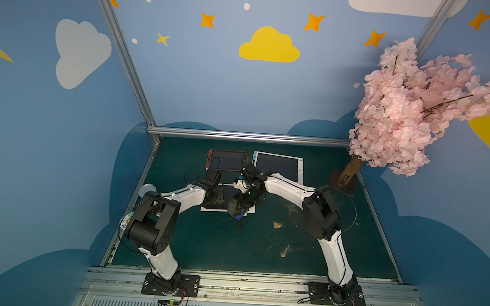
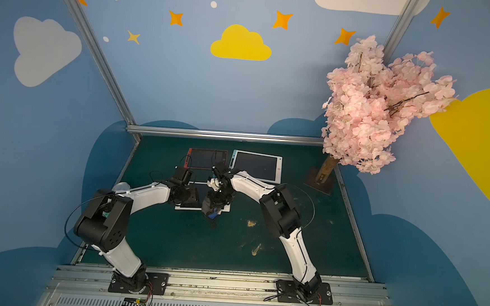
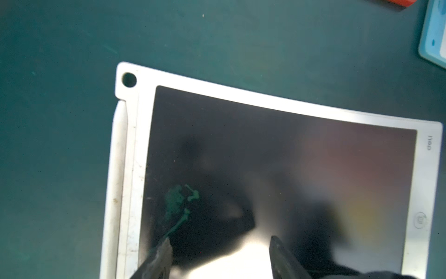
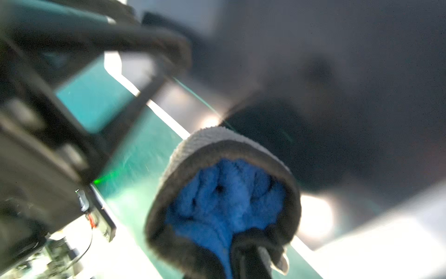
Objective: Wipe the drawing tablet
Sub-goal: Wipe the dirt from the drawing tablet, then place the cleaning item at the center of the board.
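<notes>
The white-framed drawing tablet point(image 1: 213, 209) point(image 2: 187, 207) lies flat on the green mat between the two arms. In the left wrist view its dark screen point(image 3: 277, 169) carries a green scribble point(image 3: 179, 200) near the stylus side. My left gripper point(image 3: 220, 242) point(image 1: 216, 197) hovers open just above that screen, holding nothing. My right gripper point(image 4: 243, 258) point(image 1: 240, 204) is shut on a grey cloth with a blue inner side point(image 4: 224, 193) point(image 1: 236, 211) point(image 2: 211, 210), which hangs over the tablet's near right edge. The cloth hides its fingertips.
A red-framed tablet point(image 1: 227, 160) and a blue-and-white-framed tablet point(image 1: 278, 166) lie at the back of the mat. A pink blossom tree point(image 1: 415, 106) stands on its base point(image 1: 345, 180) at the back right. Brown stains point(image 1: 277, 225) mark the mat. A clear cup point(image 1: 146, 190) sits at the left edge.
</notes>
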Robot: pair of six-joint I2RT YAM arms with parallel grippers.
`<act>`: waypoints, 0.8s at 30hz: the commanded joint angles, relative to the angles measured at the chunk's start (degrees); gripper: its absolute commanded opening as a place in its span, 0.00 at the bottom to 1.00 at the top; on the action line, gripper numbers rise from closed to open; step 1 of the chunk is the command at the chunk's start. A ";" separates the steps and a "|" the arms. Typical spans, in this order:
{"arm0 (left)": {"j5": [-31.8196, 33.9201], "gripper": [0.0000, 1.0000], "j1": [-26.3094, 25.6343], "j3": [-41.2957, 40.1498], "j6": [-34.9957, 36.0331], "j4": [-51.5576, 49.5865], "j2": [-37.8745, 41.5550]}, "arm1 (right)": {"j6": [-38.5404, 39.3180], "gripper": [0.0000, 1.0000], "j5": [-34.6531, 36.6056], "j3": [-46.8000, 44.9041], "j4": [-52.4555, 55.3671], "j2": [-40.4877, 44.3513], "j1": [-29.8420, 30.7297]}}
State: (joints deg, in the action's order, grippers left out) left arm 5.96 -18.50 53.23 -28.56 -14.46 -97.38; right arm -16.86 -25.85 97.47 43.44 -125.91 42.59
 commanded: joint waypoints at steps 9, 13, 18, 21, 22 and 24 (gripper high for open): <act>-3.98 0.64 0.01 -6.35 -0.44 -0.78 12.56 | -0.36 0.00 4.44 -8.59 3.50 18.60 -15.89; -3.90 0.69 0.07 -9.18 -0.42 3.84 19.58 | -7.82 0.00 5.76 -15.36 0.00 26.89 -29.28; -1.89 0.71 0.27 -13.99 0.09 13.90 26.31 | -15.39 0.00 4.46 -23.72 -5.98 31.70 -44.67; -1.35 0.71 0.31 -14.91 1.03 15.43 28.09 | -17.44 0.00 5.27 -26.28 -8.51 32.21 -49.33; -1.14 0.71 0.35 -15.16 1.22 15.67 28.34 | -17.50 0.00 6.05 -26.35 -8.54 32.00 -49.87; -0.75 0.71 0.48 -15.55 1.47 15.77 28.34 | -17.10 0.00 8.56 -25.36 -7.53 31.30 -50.06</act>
State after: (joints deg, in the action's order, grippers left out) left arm 4.10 -18.41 38.41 -28.34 -1.54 -69.56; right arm -31.92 -19.25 71.07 37.12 -94.70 -7.94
